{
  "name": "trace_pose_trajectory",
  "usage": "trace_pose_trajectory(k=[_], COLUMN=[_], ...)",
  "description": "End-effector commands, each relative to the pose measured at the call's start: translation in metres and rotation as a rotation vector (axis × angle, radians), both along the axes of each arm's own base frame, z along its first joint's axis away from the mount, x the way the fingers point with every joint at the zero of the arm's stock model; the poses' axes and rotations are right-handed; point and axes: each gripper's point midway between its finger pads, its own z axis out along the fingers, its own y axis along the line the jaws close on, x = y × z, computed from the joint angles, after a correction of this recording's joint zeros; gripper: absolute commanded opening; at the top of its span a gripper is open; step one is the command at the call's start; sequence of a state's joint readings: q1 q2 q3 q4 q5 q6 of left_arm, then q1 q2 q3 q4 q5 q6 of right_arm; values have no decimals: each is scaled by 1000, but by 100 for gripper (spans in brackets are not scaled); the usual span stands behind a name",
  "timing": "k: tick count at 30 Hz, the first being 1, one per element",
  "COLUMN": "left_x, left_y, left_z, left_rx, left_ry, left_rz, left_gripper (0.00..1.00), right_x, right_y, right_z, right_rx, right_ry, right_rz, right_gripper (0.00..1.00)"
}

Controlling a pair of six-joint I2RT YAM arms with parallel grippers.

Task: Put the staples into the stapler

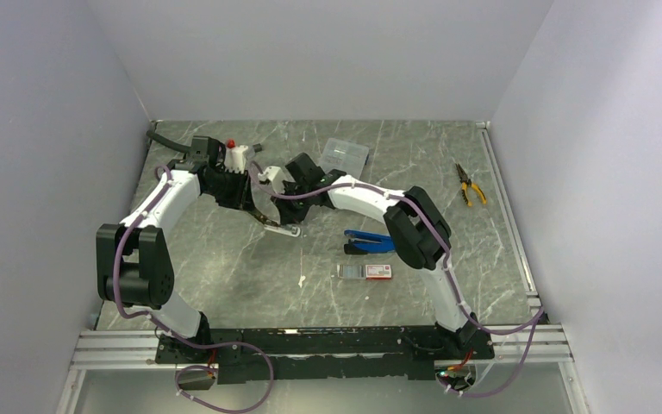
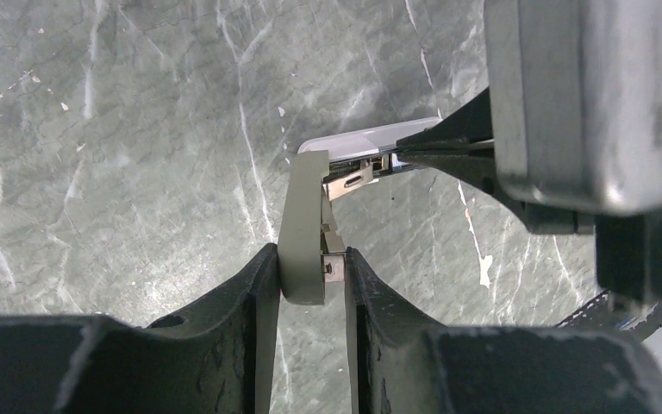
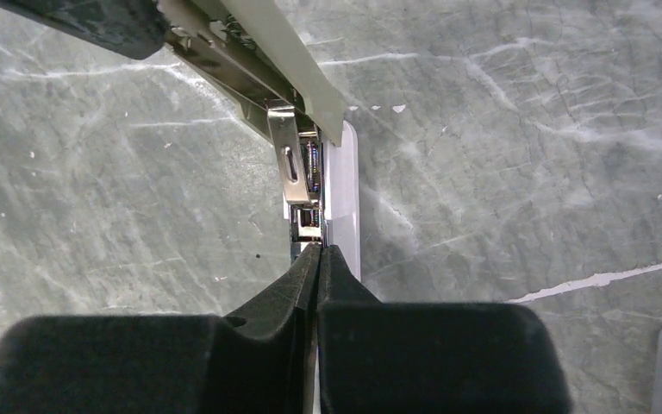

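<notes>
The left end effector [image 2: 307,263] pinches the grey-green top arm of the opened stapler [image 2: 303,207]; the right end effector [image 3: 319,252], pressed together, has its tips at the metal magazine. The staples [image 1: 351,271] lie at the dark end of a white, red-tipped box [image 1: 379,271] on the surface [image 1: 224,285], its print too small to read.

White links [image 1: 168,197], black joints [image 1: 145,269], purple cables [image 1: 118,267]

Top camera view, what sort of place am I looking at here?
Probably a robot test cell, not a home or office: plain pale walls box in a marbled table, the left arm and right arm are mounted by a metal rail, with pliers and a staple box laid out.
</notes>
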State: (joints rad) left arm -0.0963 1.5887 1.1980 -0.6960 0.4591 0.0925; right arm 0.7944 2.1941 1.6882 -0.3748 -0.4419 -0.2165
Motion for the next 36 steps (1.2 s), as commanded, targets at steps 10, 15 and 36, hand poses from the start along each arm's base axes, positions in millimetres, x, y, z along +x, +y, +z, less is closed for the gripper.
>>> trace_pose_trajectory(k=[10, 15, 36], left_x=[-3, -4, -2], left_y=[-7, -9, -11], left_z=[0, 5, 4], left_rx=[-34, -50, -56], left_ry=[16, 3, 16], left_rz=[-28, -44, -39], left_gripper=[29, 31, 31], right_x=[11, 11, -10], right_y=[16, 12, 4], right_z=[28, 31, 14], right_rx=[183, 187, 97], right_ry=[176, 154, 33], right_rz=[-22, -15, 64], right_gripper=[3, 6, 31])
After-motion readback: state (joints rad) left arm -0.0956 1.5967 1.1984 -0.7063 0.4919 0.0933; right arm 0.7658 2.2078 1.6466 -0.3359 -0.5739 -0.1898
